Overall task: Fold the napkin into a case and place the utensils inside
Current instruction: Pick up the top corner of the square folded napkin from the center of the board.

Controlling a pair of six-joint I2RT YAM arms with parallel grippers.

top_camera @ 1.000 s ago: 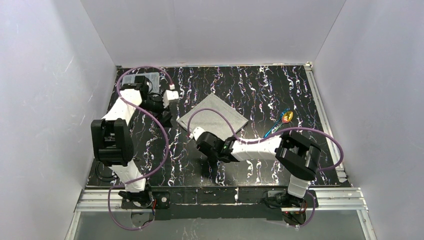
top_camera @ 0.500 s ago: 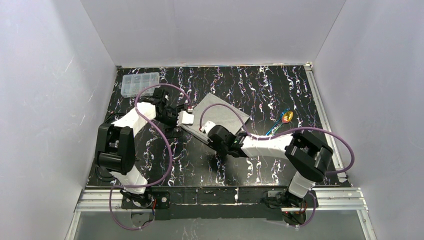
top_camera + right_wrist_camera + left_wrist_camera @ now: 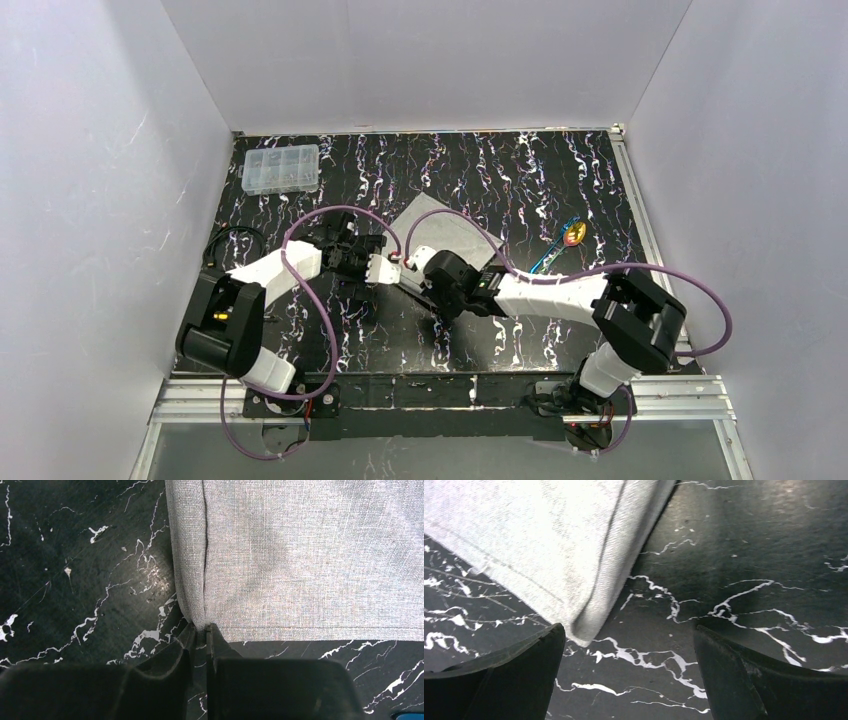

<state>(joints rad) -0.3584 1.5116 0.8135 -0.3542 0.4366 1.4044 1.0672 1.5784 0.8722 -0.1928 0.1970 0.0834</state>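
Right fingers pinch the near hem of the grey napkin, which spreads flat beyond them on the tabletop. Left fingers, a second ago over by the clear box, now stand wide apart, holding nothing, the napkin's corner between them. Utensils lie unmoved, well right of both.

**Marbled tabletop**

The black, white-veined marble-pattern table carries a light-grey woven cloth napkin lying mid-table, a clear plastic compartment box at its far left corner, and slim blue and gold metal utensils near its right edge.
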